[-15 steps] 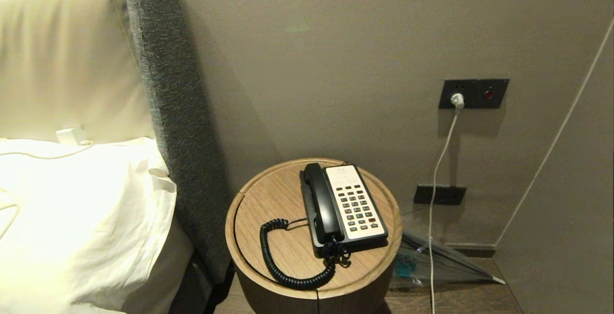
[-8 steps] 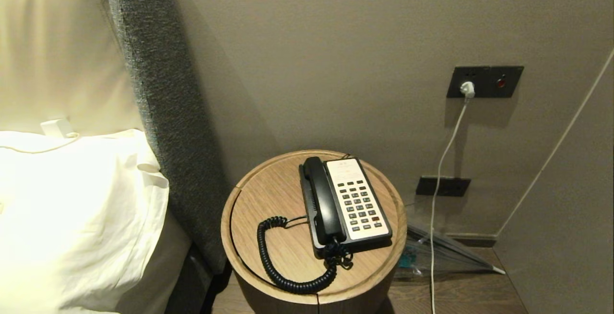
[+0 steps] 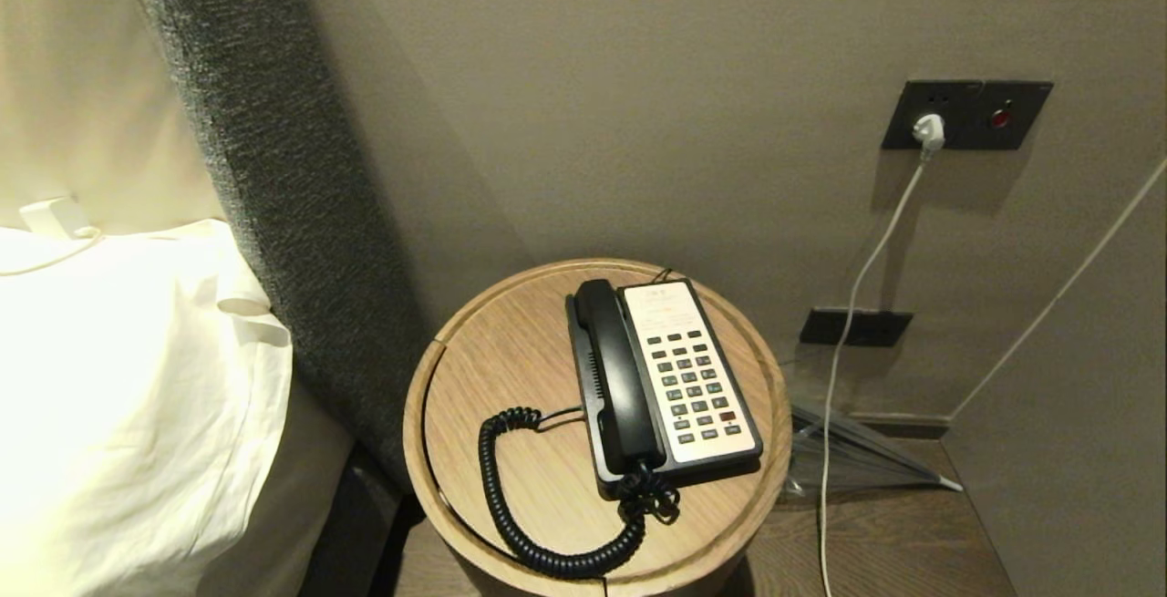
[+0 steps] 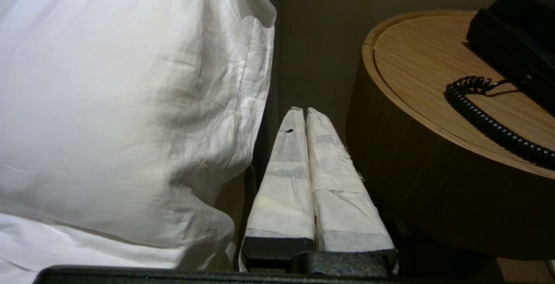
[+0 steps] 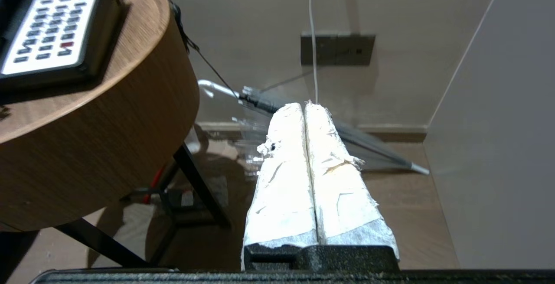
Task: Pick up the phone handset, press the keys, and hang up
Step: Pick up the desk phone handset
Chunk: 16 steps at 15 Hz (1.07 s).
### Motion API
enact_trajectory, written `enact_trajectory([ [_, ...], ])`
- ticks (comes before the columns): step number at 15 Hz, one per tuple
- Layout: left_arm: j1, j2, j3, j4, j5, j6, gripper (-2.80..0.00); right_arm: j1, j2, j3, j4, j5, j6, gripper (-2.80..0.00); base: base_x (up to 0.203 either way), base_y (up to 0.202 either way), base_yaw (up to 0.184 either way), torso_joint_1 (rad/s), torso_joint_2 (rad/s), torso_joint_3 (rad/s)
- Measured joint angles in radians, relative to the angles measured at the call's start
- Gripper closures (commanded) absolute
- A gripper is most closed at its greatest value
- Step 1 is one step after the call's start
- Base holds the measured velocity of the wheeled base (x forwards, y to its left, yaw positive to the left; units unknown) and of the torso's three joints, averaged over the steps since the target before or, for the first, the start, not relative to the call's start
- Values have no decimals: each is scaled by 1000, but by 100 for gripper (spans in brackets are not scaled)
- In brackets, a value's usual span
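The glossy black phone handset lies in its cradle on the left side of the phone, on a round wooden bedside table. Its coiled cord loops over the tabletop toward me. The dark grey keys, with one red among them, sit in the cream faceplate beside the handset; they also show in the right wrist view. Neither arm shows in the head view. My left gripper hangs shut and empty, low between pillow and table. My right gripper is shut and empty, low on the table's other side.
A bed with a white pillow and a grey padded headboard edge stands left of the table. A white cable hangs from a wall socket to the right. A clear folded umbrella lies on the floor by the wall.
The whole head view has shifted: the camera has come nearer and tilted down, so the table and phone look larger and the socket sits higher. Nothing on the table moved.
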Motion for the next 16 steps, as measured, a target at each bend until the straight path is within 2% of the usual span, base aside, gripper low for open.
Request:
enact_trajectory([
  [13,0,0,0,0,-1,0,0,0,0,0,0,0,0,0,0,0,0,2,3,-195],
  [16,0,0,0,0,0,5,0,0,0,0,-1,0,0,0,0,0,0,2,4,-81],
])
